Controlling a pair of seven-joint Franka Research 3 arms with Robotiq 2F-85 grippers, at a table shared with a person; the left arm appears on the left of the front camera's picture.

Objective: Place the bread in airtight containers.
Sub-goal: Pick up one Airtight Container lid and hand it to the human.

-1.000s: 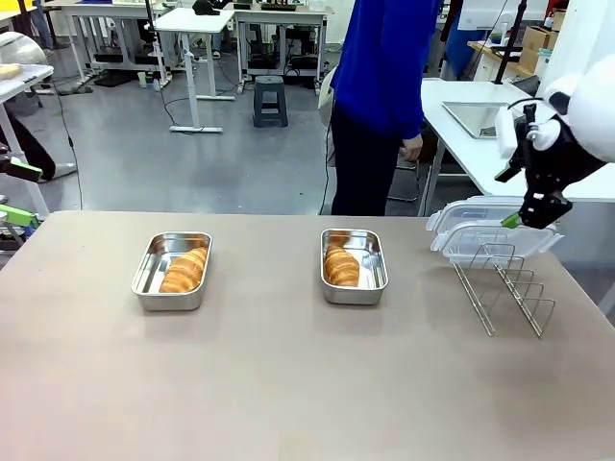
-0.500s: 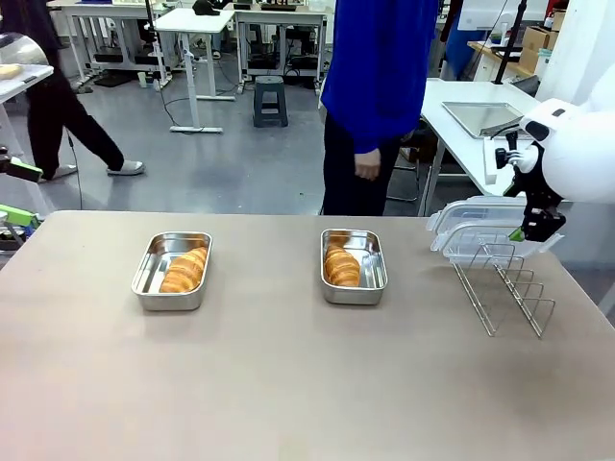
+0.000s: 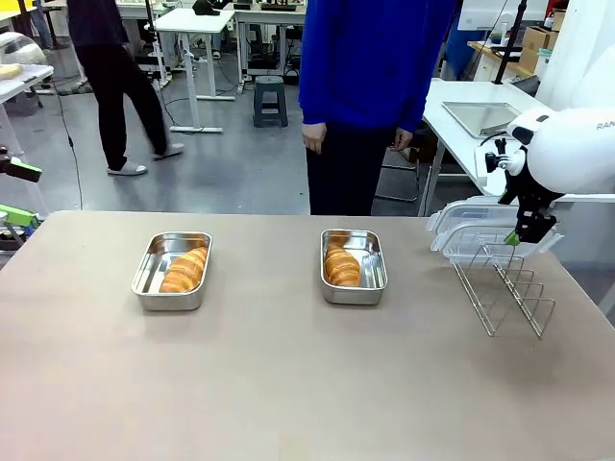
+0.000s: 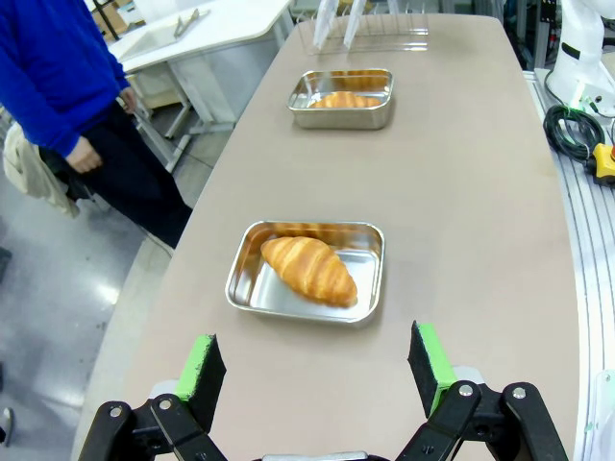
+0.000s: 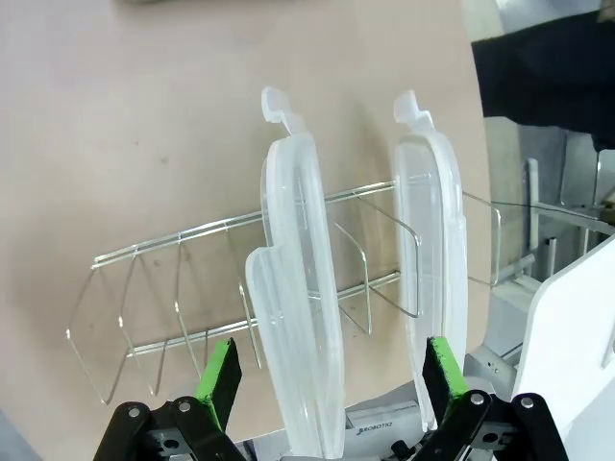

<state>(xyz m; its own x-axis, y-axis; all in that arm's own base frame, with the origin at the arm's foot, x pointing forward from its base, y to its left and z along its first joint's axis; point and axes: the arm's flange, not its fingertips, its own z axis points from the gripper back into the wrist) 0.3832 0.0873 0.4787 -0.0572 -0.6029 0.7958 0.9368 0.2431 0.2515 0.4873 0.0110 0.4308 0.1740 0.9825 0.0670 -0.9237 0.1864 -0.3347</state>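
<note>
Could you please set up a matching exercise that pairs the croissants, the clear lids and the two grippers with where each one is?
Things:
1. croissants
2. clear lids
3. left gripper
4. right gripper

Places:
A. standing on edge in the wire rack
B. open, right at the lids
C. lying in the steel pans
D. open, above the table, facing a pan

Pairs: 1-C, 2-A, 3-D, 4-B

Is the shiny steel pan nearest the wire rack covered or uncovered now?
Uncovered: the shiny rectangular steel pan shows its golden-brown croissant openly; both clear plastic lids stand in the wire rack.
</note>
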